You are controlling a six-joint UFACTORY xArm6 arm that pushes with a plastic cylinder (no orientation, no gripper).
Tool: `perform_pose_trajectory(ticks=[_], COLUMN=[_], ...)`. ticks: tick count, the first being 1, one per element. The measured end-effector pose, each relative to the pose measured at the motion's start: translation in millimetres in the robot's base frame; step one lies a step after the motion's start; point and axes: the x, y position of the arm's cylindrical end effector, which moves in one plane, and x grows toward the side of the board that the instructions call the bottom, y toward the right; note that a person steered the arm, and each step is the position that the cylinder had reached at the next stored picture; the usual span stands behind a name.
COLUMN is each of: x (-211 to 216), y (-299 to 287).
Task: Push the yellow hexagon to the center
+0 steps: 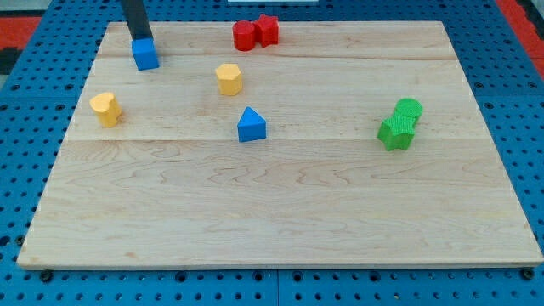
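The yellow hexagon (229,78) sits on the wooden board (280,212), left of centre in the upper half. My tip (141,39) is at the view's top left, right behind a blue cube (145,54) and seemingly touching its top edge. The tip is well to the left of and above the yellow hexagon. A blue triangle block (251,125) lies just below and right of the hexagon.
A second yellow block (106,109), roughly heart-shaped, sits near the left edge. Two red blocks (255,33) touch each other at the top edge. Two green blocks (400,123) sit together at the right.
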Motion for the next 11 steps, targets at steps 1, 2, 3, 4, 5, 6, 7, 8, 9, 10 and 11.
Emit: perform_pose_trajectory(ticks=[1,2,3,4,5,6,7,8,9,10,11], x=[12,19,62,88,98,118,93,106,157,203,155], y=[45,104,111,156,203,219,204,183,239,257,219])
